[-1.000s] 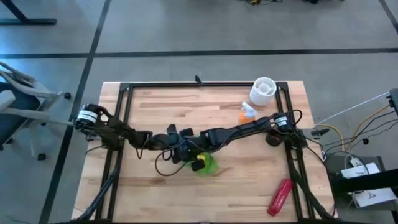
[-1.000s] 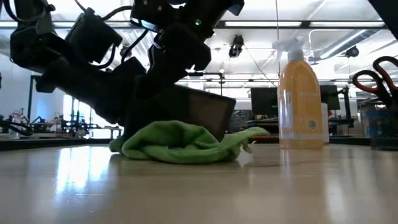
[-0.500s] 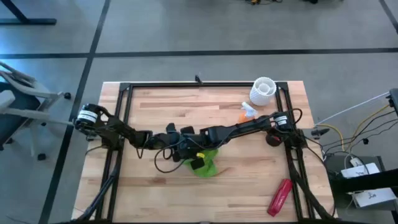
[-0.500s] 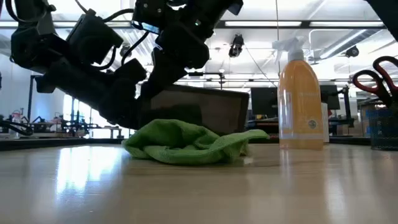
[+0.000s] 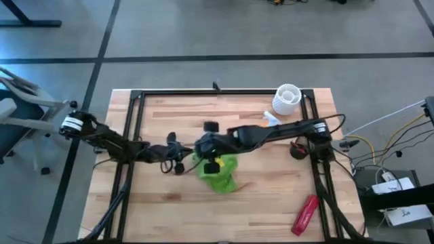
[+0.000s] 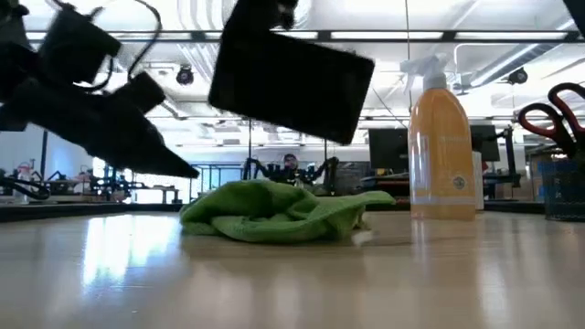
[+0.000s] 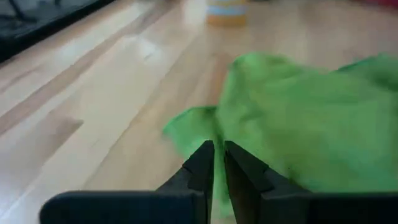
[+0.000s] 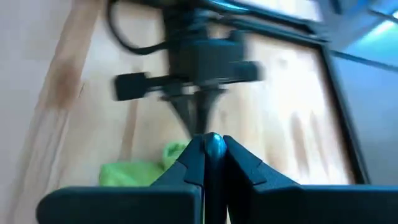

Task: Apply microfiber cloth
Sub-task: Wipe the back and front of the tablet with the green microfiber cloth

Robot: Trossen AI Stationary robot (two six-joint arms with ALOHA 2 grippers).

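You get no readable writing here: the orange spray bottle (image 6: 443,151) carries a pale label on its front, but the print is too small to make out.

Your right gripper (image 8: 213,143) is pinched narrow on the dark flat device (image 6: 291,80). Its wrist view shows the device's thin, shiny edge clamped between the two fingers. From table height, the device hangs tilted in the air, clear above the microfiber cloth (image 6: 279,212) and not touching it. From above, the right gripper (image 5: 212,163) sits over the cloth's upper edge near the table's middle.

Your left gripper (image 7: 218,149) is drawn almost together, with only a slit between the fingers and nothing in it. It is low over the wood with its tips just beside the cloth (image 7: 298,118), aimed at it. From above, the left gripper (image 5: 182,163) is immediately left of the cloth, and I cannot tell whether it touches.

The cloth (image 5: 218,173) is a soft, bright lime-green heap, crumpled into rounded folds, lying on the table (image 5: 169,203) of pale wooden planks. The device is a rigid, matte black rectangle. The spray bottle is translucent orange plastic with a white trigger head, standing upright well to the right of the cloth. A white ribbed cup (image 5: 287,98) stands at the far right corner, and a red tube-like object (image 5: 305,213) lies near the front right edge.
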